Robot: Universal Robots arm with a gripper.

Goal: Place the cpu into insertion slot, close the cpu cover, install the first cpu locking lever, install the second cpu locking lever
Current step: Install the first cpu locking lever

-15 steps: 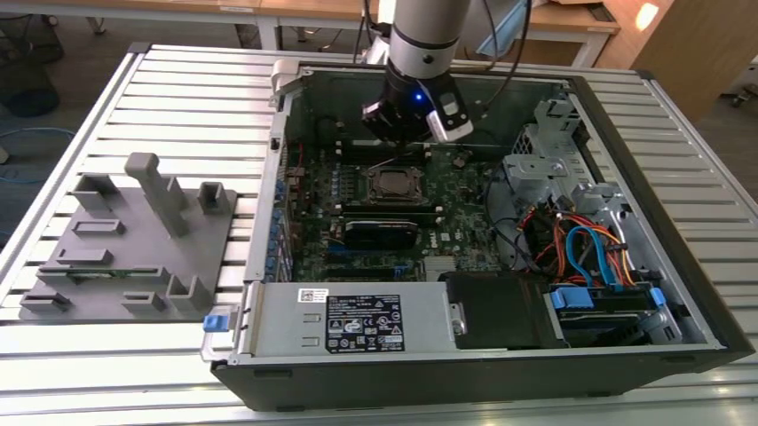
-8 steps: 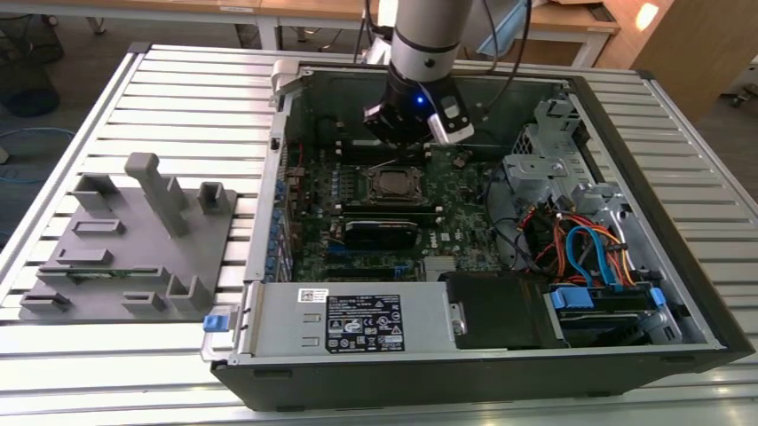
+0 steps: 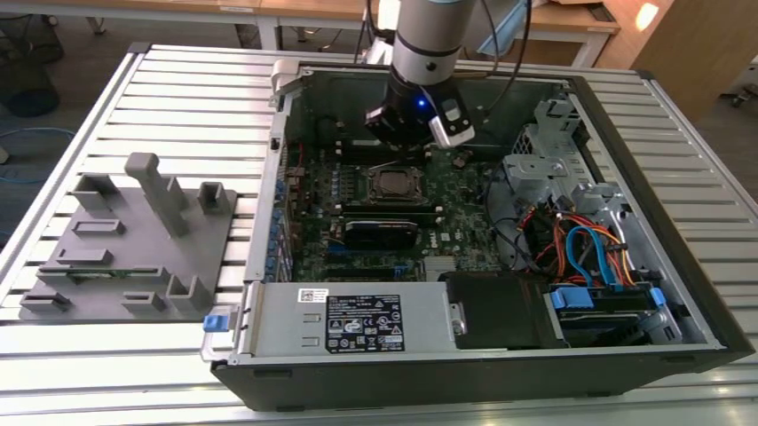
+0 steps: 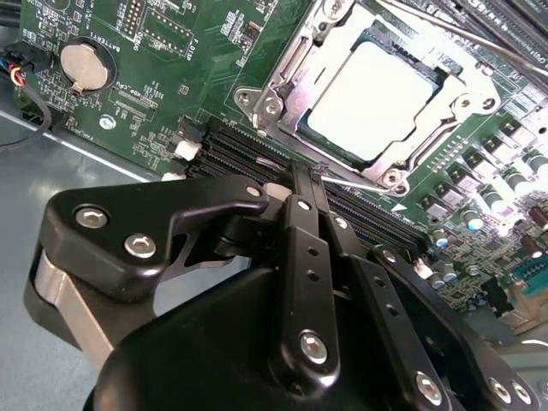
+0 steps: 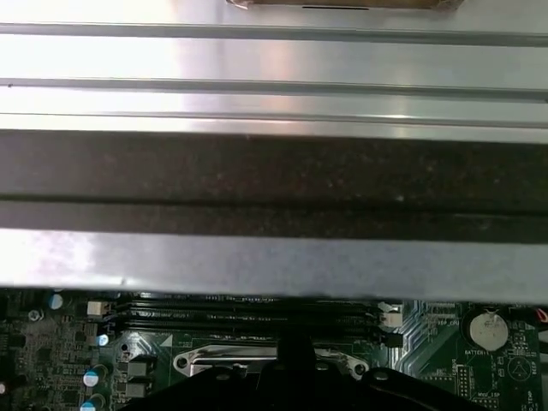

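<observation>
1. The computer case (image 3: 616,266) is lying open on the slatted table (image 3: 177,80); the green circuit board (image 3: 311,200) is being viewed from above, with a grey fixture tray (image 3: 119,257) well apart on the exterior view's left.
2. The arm (image 3: 424,53) is being held over the far part of the board, just beyond the insertion slot (image 3: 392,185).
3. The gripper (image 4: 312,184) is being carried with fingers pressed together, nothing pinched.
4. The cpu (image 4: 374,101) is sitting in the slot, with the cpu cover (image 4: 295,68) lying down around it; the lever stage is judged to be in hand.
5. A locking lever (image 4: 445,30) is running along the socket's far edge; hooking it is judged to call for a fine approach.
6. Room is being limited by the memory slots (image 4: 257,154) just beside the socket and by the case wall.
</observation>
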